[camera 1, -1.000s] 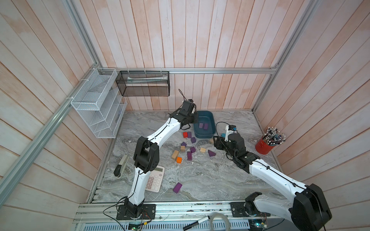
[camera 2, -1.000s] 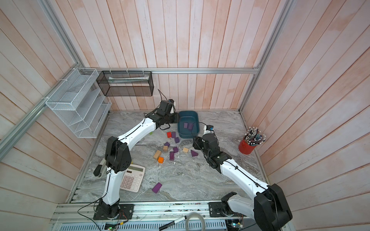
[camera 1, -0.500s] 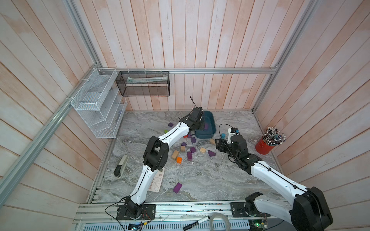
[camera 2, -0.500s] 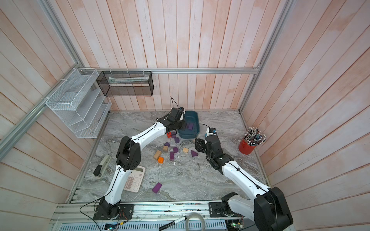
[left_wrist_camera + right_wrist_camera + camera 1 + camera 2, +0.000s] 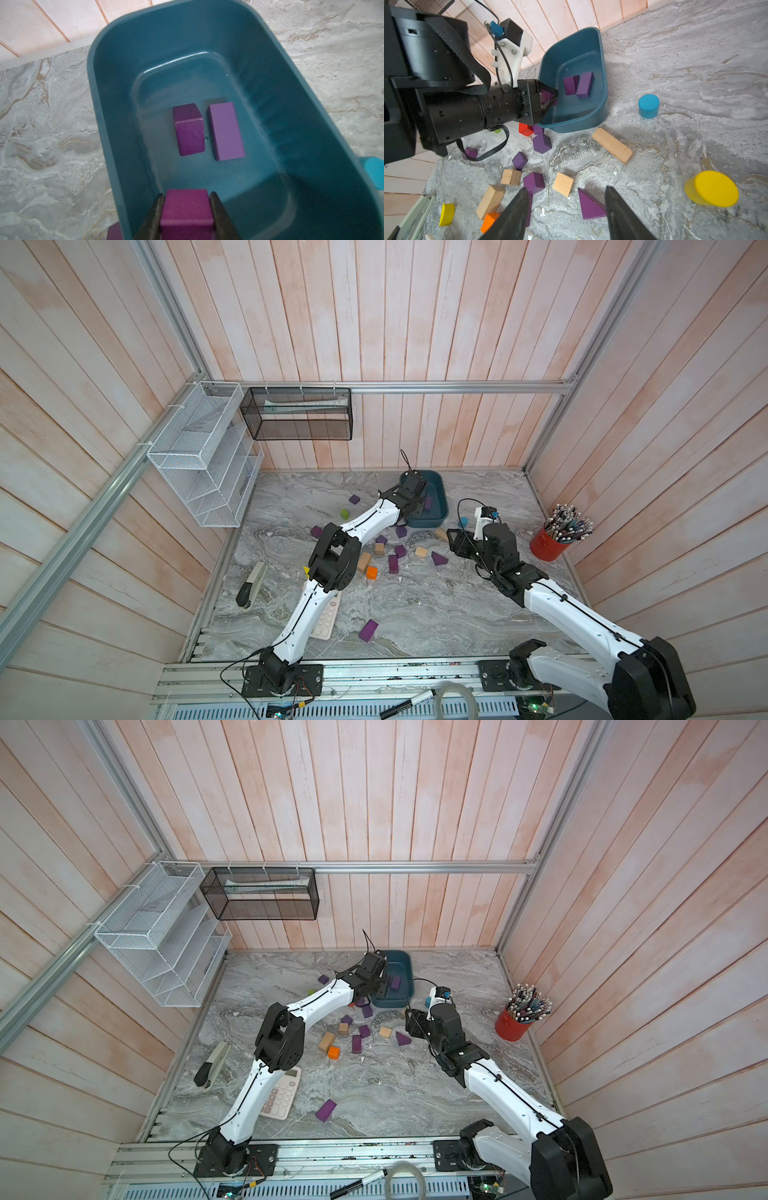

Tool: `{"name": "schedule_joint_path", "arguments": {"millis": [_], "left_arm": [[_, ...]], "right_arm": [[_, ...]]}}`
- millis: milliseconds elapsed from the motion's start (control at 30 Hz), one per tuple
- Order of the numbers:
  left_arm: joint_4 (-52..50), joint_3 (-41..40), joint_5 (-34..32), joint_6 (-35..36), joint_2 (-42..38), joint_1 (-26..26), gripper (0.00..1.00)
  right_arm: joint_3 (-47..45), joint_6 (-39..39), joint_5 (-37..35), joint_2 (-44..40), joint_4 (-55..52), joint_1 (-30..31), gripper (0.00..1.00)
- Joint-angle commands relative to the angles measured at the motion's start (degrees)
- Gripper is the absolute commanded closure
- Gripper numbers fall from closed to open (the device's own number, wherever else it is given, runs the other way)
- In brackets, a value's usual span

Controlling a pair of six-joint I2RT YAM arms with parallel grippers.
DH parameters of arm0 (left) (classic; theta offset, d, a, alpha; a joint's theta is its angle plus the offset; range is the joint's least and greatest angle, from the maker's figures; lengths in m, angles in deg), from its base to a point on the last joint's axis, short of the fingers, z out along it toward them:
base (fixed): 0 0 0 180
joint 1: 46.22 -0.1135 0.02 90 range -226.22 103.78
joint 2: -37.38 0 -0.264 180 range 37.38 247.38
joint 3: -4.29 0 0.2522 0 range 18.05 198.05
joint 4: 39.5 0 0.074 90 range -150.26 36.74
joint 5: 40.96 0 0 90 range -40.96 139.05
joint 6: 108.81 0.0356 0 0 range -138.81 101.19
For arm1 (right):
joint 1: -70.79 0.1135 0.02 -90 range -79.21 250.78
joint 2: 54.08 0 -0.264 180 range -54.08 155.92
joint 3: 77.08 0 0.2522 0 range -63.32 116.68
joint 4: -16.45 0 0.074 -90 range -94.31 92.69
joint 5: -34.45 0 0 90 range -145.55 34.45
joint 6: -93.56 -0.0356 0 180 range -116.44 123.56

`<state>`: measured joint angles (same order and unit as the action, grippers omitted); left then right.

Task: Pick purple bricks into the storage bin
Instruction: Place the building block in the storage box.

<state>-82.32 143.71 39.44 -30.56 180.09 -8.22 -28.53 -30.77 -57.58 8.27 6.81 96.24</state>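
My left gripper [image 5: 187, 209] is clamped on a matte purple cube [image 5: 187, 207] over the near end of the storage bin [image 5: 108, 104], so releasing it comes next, I judge. Two purple bricks (a darker block [image 5: 189, 129] and a flat bar [image 5: 226, 131]) already lie side by side on the smooth teal floor. My right gripper [image 5: 565, 209] hangs half-spread and empty above a purple wedge [image 5: 589, 204] on the marbled tabletop [image 5: 695, 62].

At frame centre, the left tool [image 5: 550, 96] holds a purple brick [image 5: 547, 96] over the storage bin [image 5: 591, 41]; two purple bricks [image 5: 579, 85] lie inside.
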Motion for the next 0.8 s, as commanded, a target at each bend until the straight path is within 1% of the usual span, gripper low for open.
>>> {"name": "schedule_joint_path", "arguments": {"millis": [0,167,233,500,767], "left_arm": [[-1.06,3.0,-3.2,2.84,2.1,0.66,0.69],[-3.22,5.36,-4.3,4.01,3.44,0.8,0.68],[-4.11,5.97,-4.52,4.15,3.85,0.79,0.66],[-4.35,5.99,-5.87,4.67,2.78,1.02,0.63],[-3.15,5.2,-5.78,5.76,-0.67,1.76,0.46]], "right_arm": [[-0.77,0.05,0.79,-0.4,0.83,-0.23,0.4],[-1.2,-0.04,0.93,-0.41,1.69,-0.16,0.4],[-1.19,-0.06,1.13,-0.42,1.93,-0.23,0.4],[-1.24,-0.13,1.51,-0.28,2.43,-0.23,0.4],[-1.13,-0.13,1.72,-0.04,3.0,-0.23,0.4]]}}
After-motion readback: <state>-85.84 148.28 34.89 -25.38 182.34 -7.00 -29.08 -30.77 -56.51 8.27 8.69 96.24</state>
